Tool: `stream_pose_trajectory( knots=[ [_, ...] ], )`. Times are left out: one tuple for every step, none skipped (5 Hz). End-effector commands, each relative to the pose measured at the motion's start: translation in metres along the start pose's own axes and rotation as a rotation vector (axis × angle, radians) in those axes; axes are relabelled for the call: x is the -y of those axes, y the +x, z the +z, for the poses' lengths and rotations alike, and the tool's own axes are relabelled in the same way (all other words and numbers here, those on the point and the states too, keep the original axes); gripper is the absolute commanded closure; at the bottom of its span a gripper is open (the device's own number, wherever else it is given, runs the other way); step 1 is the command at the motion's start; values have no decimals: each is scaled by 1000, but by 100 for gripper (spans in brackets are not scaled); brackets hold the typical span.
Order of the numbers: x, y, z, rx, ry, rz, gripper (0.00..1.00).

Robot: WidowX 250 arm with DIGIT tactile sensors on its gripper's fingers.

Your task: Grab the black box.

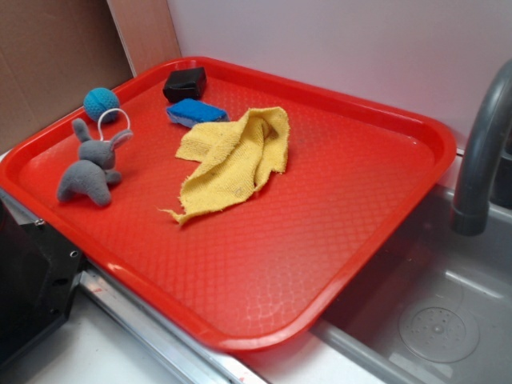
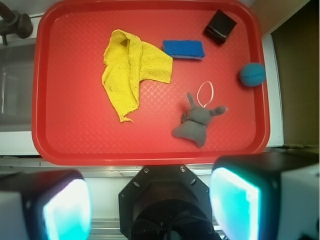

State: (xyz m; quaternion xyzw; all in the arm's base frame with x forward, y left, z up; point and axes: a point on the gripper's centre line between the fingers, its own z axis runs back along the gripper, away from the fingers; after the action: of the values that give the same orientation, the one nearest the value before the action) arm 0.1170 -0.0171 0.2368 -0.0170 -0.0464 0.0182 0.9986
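The jaws (image 2: 150,205) stand wide apart and empty in the wrist view, high above the near edge of the red tray (image 2: 45,100). The black box (image 2: 220,27) sits in a far corner of the tray, turned at an angle, just beside the blue sponge (image 2: 184,48) but apart from it. It looks stiff and light, with a matte skin that should not slip much; its rounded edges suggest closing across the two flat long sides, with the jaws turned to match its angle. Nearer lie a yellow cloth (image 2: 131,72), a grey stuffed rabbit (image 2: 196,122) with a white ring (image 2: 206,94) and a blue ball (image 2: 252,74). The tray rests on a surface next to a metal sink (image 1: 440,312) with a grey tap (image 1: 480,160); a pale wall (image 1: 336,40) stands behind.
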Motion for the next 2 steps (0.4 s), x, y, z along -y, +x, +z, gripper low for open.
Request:
stream_pose_trajectory(
  knots=[
    [0, 0, 0, 0, 0, 0, 0],
    [-9, 11, -12, 29, 5, 151, 0]
  ],
)
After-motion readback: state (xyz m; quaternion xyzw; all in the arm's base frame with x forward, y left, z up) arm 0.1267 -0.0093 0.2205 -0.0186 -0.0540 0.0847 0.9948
